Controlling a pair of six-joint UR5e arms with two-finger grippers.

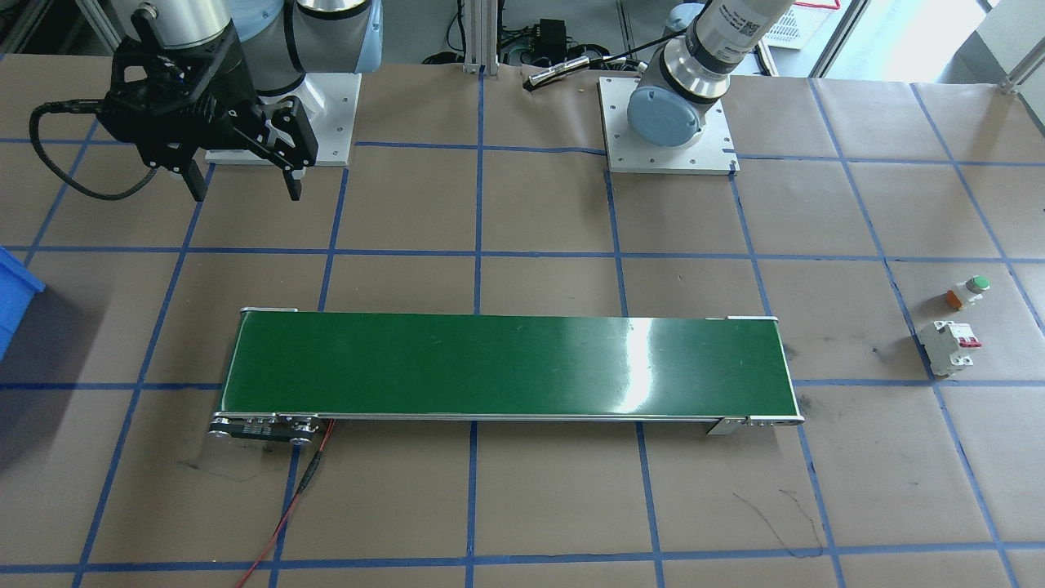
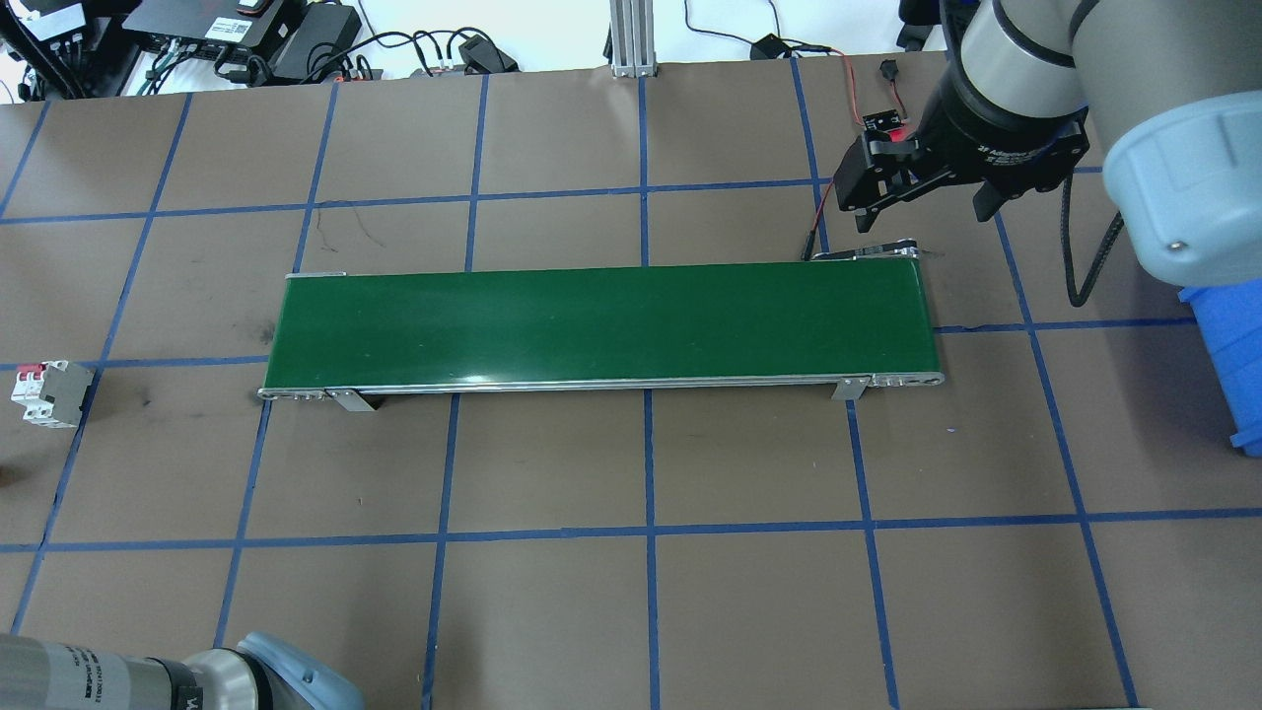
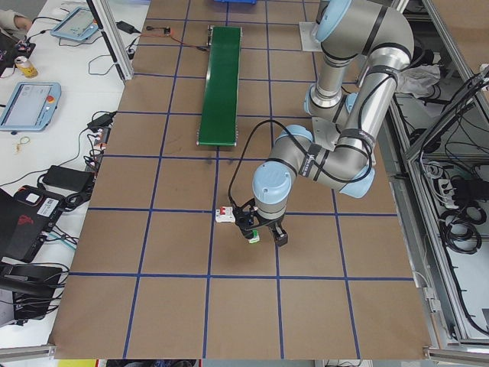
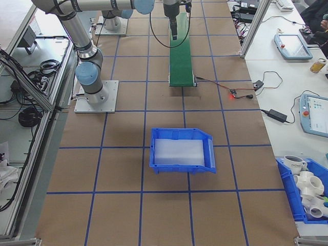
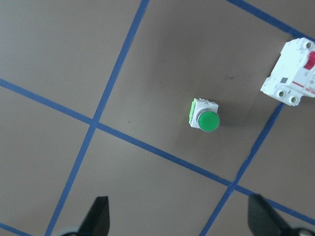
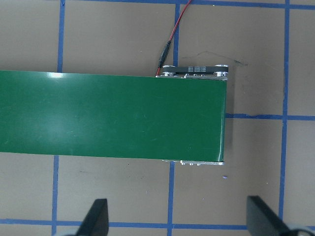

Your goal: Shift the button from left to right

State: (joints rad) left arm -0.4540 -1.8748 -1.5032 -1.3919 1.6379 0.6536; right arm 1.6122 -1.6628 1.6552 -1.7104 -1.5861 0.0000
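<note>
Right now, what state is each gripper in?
Left gripper: open, holding nothing, above the button.
Right gripper: open, empty, above the conveyor belt's end.

Left hand (image 5: pixel 177 219) pointing straight down, fingers spread wide, holding nothing; right hand (image 1: pixel 245 192) likewise spread and bare, hanging downward from its raised arm.

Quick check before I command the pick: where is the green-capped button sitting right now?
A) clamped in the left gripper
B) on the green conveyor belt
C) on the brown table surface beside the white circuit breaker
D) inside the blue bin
C: the button lies on the bare table near the circuit breaker, with the left gripper open above it.
</note>
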